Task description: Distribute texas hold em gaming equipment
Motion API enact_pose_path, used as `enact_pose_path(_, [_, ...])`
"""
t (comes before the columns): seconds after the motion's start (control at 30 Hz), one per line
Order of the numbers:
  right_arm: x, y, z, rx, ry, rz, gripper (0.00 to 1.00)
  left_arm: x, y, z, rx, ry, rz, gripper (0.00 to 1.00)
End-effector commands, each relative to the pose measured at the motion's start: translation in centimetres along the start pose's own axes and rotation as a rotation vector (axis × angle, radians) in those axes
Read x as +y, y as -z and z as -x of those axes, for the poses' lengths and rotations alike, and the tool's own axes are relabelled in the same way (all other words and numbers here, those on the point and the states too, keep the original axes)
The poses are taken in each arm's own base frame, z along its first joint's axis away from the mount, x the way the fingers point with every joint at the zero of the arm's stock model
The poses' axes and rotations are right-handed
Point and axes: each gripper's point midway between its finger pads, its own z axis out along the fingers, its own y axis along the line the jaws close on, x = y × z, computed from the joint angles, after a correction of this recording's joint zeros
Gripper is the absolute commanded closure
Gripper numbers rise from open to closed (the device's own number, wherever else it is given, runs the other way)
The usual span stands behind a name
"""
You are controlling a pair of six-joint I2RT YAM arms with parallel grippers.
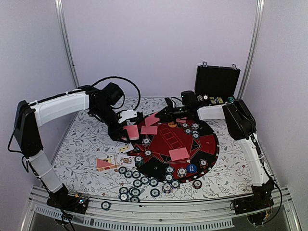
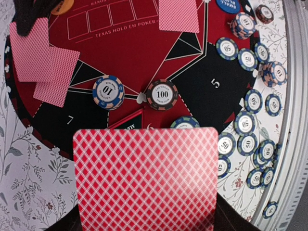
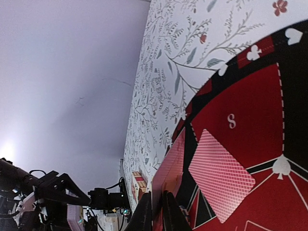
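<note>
On my table (image 1: 82, 139) the mat (image 1: 155, 167) lay right of centre, the case (image 1: 217, 82) stood behind it, chips (image 1: 137, 183) lay before it, and cards (image 1: 105, 163) lay left of it.

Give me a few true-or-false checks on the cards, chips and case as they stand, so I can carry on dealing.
1. The left gripper holds a deck of red-backed cards. True.
2. The black case is closed. False: its lid stands open.
3. A chip marked 100 lies on the mat. True.
4. Every chip sits on the mat. False: many chips lie on the floral tablecloth off the mat's near edge.
</note>
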Motion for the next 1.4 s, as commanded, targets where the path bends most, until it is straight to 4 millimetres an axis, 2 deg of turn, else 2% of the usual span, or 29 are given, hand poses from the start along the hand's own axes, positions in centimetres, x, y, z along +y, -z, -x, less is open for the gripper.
enact_pose_path(0.0, [-2.4, -1.5, -0.2, -0.010, -0.007, -0.048, 0.89, 0.1, 1.3, 1.0, -0.049, -0.019, 0.016, 0.83])
enact_pose_path(0.23, [-4.7, -3.4, -0.4, -0.028, -0.015, -0.083, 0.81, 0.1, 1.3, 1.1, -0.049, -0.016, 0.011, 0.83])
enact_pose_path(0.37, [-5.0, -4.2, -0.4, -0.031, -0.015, -0.080, 0.71, 0.1, 1.3, 1.1, -0.047, -0.013, 0.010, 0.83])
enact_pose_path(0.43, [-5.0, -4.3, -0.6, -0.027, -0.013, -0.083, 0.62, 0.0, 1.3, 1.0, -0.046, -0.012, 0.009, 0.83])
enact_pose_path(0.57, [-4.6, -3.6, -0.7, -0.041, 0.008, -0.116, 0.50, 0.0, 1.3, 1.1, -0.047, -0.010, 0.007, 0.83])
enact_pose_path(0.83, [0.7, -0.4, 0.6, -0.109, 0.142, -0.177, 0.40, -0.1, 1.3, 1.1, -0.047, -0.007, 0.007, 0.83])
enact_pose_path(0.93, [2.8, 0.8, 0.6, -0.127, 0.176, -0.173, 0.35, -0.1, 1.4, 1.0, -0.046, -0.008, 0.009, 0.83])
enact_pose_path(1.03, [4.0, 1.4, -0.2, -0.118, 0.188, -0.164, 0.31, -0.1, 1.4, 1.1, -0.048, -0.009, 0.009, 0.83])
enact_pose_path(1.17, [5.0, 1.9, -2.6, -0.068, 0.170, -0.128, 0.27, 0.1, 1.4, 1.4, -0.052, -0.007, 0.011, 0.83])
enact_pose_path(1.27, [5.4, 1.8, -5.4, -0.008, 0.165, -0.084, 0.26, 0.2, 1.5, 1.4, -0.053, -0.009, 0.012, 0.83])
enact_pose_path(1.37, [8.0, 1.7, -8.4, 0.054, 0.189, 0.014, 0.25, 0.3, 1.4, 1.5, -0.052, -0.007, 0.011, 0.83])
